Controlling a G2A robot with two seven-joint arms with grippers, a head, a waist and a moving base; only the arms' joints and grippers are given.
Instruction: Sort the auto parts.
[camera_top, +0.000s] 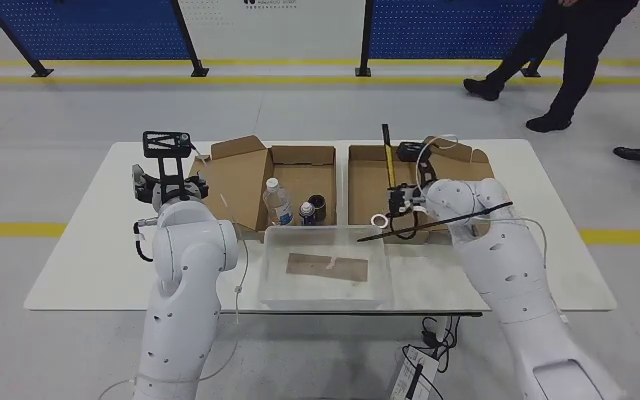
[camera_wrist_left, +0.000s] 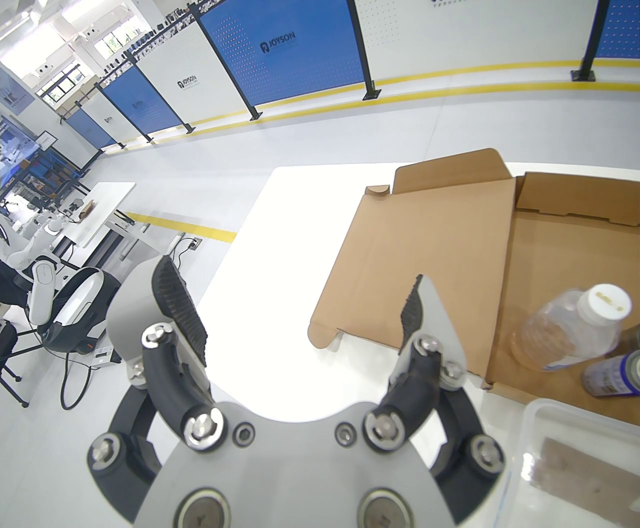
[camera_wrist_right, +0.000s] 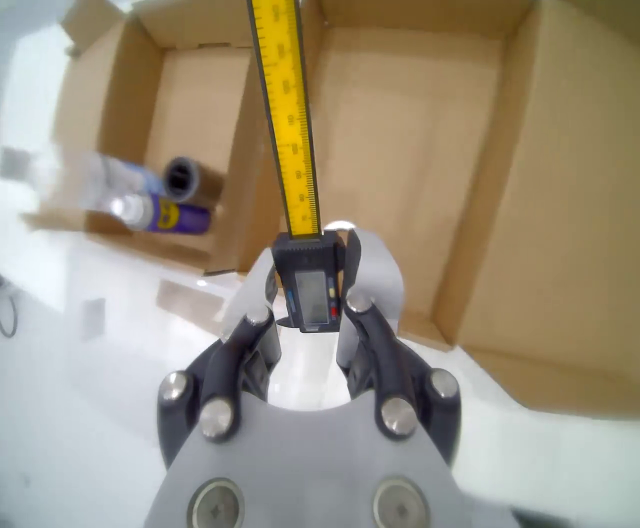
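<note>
While right fingers (camera_wrist_right: 375, 270) clamp caliper (camera_wrist_right: 290, 125) | bottle (camera_wrist_left: 565, 330), can (camera_wrist_left: 612, 377) crowd cardboard box (camera_wrist_left: 575, 200)

caliper (camera_wrist_right: 292, 150): numbered yellow scale | blue panels (camera_wrist_left: 280, 55): dark logo lettering | can (camera_wrist_right: 182, 217): yellow emblem

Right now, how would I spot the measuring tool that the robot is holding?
Find the cardboard box on the robot's right side of the white table. Over it, the right gripper clamps a digital caliper, the only thing with a long yellow ruled bar.
</note>
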